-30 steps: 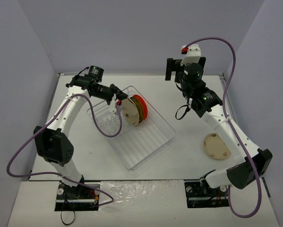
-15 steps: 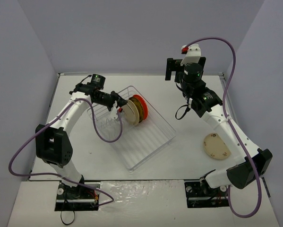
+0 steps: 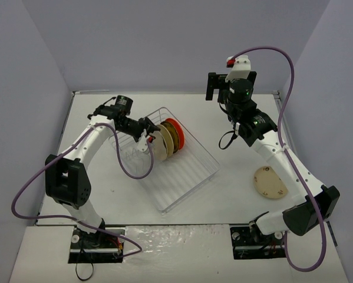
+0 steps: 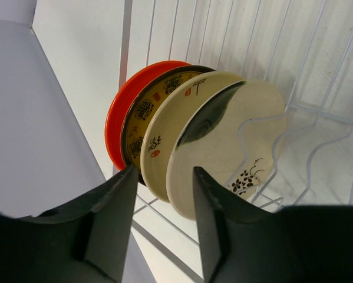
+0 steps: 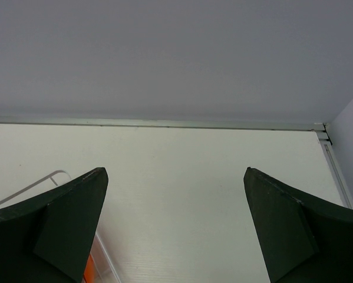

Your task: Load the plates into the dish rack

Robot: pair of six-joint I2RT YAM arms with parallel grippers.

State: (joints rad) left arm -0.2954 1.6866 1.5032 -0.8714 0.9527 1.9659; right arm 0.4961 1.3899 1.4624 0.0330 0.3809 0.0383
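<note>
Now left fingers [image 4: 108, 218] gape near the rims of four upright plates [image 4: 223, 147].

Plate count: five. Four stand on edge just ahead of the left gripper [image 4: 161, 177]: one orange-red plate [image 4: 113, 127], one mustard patterned plate [image 4: 135, 118], one rear cream plate [image 4: 163, 131] and one front cream plate [image 4: 223, 150]. One flat cream plate [image 3: 269, 182] lies well behind the right gripper [image 5: 174, 171]. Dish rack [image 3: 185, 175] count: one.

A flat white tabletop [image 3: 194, 112] sits boxed in by plain pale lavender-grey walls [image 3: 164, 41] at the back and both sides. A thin metal strip [image 5: 164, 123] edges its far side. The light is soft and even.
</note>
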